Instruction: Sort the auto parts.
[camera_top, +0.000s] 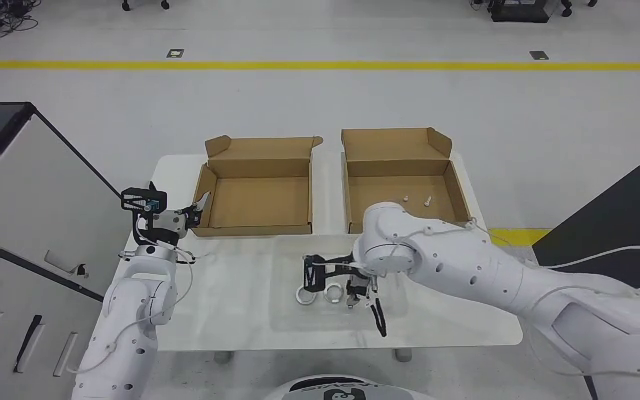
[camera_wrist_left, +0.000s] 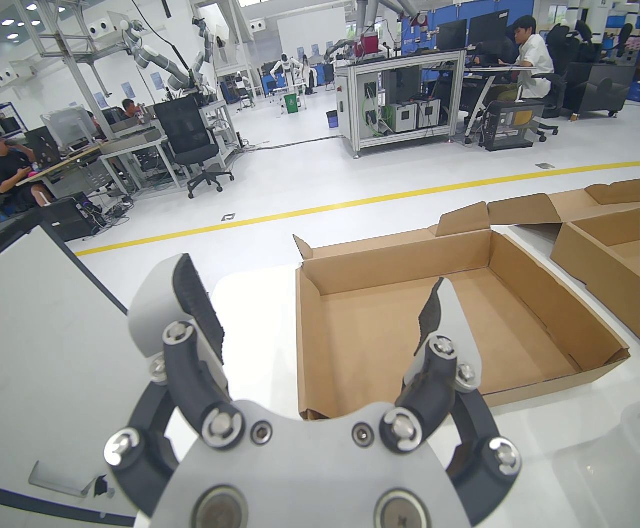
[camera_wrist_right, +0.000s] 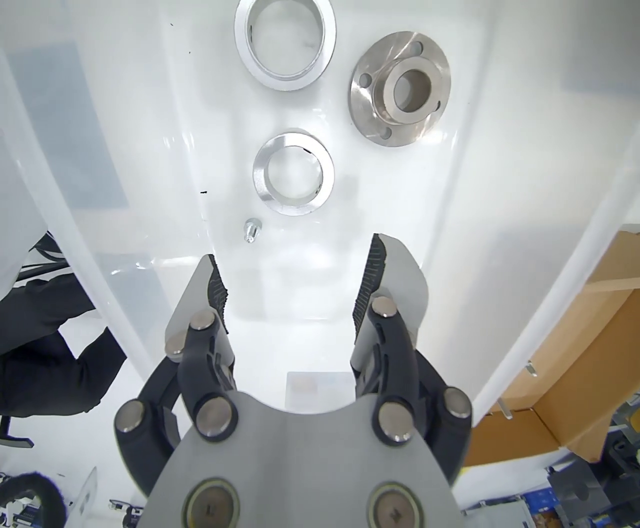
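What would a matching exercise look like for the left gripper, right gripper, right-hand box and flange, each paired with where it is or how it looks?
1 left gripper
2 right gripper
3 right-hand box
4 flange

A holds small white parts
B open over the tray
C open beside the left-hand box
D raised hub, bolt holes

Pairs: 1-C, 2-B, 3-A, 4-D.

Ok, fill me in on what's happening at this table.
The robot is sorting metal parts. Its right gripper hangs open and empty over a clear tray holding a large ring, a smaller ring, a flange and a small bolt. The left gripper is open too, holding nothing, near a corner of the left cardboard box, which is empty. The right cardboard box has a few small pale parts in it.
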